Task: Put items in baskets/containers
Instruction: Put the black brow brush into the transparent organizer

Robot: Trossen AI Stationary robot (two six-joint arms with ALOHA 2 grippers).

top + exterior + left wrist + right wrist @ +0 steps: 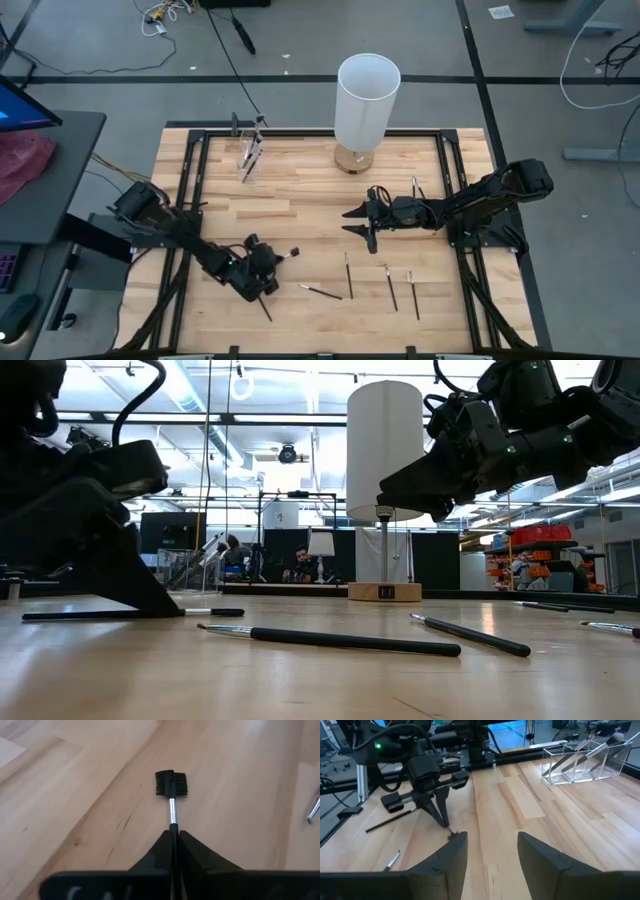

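A thin dark brush with a small comb-like head point(171, 784) lies on the wooden table near its front left point(290, 253). My left gripper point(175, 834) slants down onto it and is shut on its shaft point(447, 825). My right gripper point(492, 855) hangs open above the table's middle right point(360, 222), holding nothing. Several more brushes lie loose near the front edge, among them one with a pale tip point(322, 291) and one upright in the picture point(348, 275). The clear container point(580, 760) stands at the far left point(250, 155) with brushes leaning inside it. My left gripper pinches the brush's shaft between its two fingers, just behind the metal ferrule point(173, 822) at the head end. The fingers slant down from the table's left, and the brush runs along between them, not across. The brush lies flat on the table point(215, 612), its handle passing back under the gripper.
A white-shaded lamp point(365, 100) stands at the far middle of the table. One brush point(265, 305) lies just in front of my left gripper, and another point(415, 187) lies by my right arm. Black frame rails point(190, 190) run along the table's sides.
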